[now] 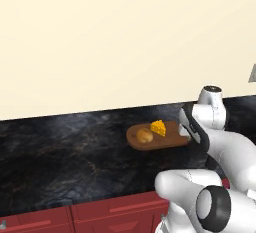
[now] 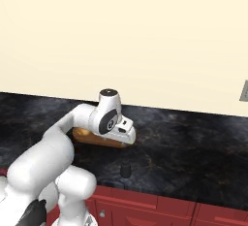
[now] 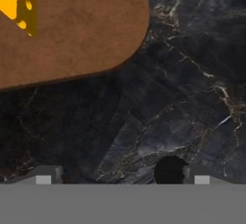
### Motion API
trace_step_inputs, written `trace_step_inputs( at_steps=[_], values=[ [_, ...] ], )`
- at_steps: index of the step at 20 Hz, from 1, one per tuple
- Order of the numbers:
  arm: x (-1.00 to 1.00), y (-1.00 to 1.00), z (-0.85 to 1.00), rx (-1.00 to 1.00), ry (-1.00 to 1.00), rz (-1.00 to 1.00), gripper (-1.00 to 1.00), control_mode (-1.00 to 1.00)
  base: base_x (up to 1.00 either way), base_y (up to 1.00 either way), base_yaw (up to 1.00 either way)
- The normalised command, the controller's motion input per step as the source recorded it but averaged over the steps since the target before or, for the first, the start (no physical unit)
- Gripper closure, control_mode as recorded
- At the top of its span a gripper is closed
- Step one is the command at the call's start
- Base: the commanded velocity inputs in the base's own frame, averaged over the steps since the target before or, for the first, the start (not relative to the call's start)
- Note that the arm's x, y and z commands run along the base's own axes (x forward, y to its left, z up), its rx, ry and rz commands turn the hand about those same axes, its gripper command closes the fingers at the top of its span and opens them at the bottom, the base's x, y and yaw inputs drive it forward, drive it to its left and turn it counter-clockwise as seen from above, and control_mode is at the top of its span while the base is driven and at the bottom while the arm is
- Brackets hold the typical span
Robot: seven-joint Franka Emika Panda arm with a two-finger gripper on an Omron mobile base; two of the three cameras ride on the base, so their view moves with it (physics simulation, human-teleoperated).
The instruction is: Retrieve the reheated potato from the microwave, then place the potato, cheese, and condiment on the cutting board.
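The arm (image 2: 53, 157) is made of glossy white rounded segments, with dark grey discs capping its joints and a white wrist block.

One potato (image 1: 144, 136), one cheese (image 1: 158, 127) – both on one cutting board (image 1: 170, 139) (wooden), one small dark bottle (image 2: 125, 170)

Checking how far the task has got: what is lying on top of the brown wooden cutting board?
On the brown wooden cutting board lie the round golden-brown potato and yellow holed cheese wedge. The white arm covers the board's right end.

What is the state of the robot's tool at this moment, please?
Tool: open and holding nothing, above the dark counter beside the cutting board.
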Motion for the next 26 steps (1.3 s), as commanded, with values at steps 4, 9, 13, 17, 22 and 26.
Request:
trace_step_inputs(
  at_steps=[4, 9, 13, 17, 22, 26],
  values=[
    [-0.53, -0.36, 0.04, -0.01, -0.04, 0.00, -1.00, -1.00, 0.00, 0.00, 0.00],
    [-0.38, -0.35, -0.02, -0.05, -0.07, 0.00, -1.00, -1.00, 0.00, 0.00, 0.00],
    [-0.10, -0.23, -0.02, -0.02, -0.03, -0.03, -1.00, -1.00, 0.00, 0.00, 0.00],
    [-0.13, -0.12, -0.07, 0.00, -0.01, -0.07, -1.00, -1.00, 0.00, 0.00, 0.00],
    [0.17, 0.00, -0.22, 0.00, -0.01, 0.00, -1.00, -1.00, 0.00, 0.00, 0.00],
    [0.02, -0.09, -0.20, 0.00, 0.01, -0.01, -1.00, -1.00, 0.00, 0.00, 0.00]
  ],
)
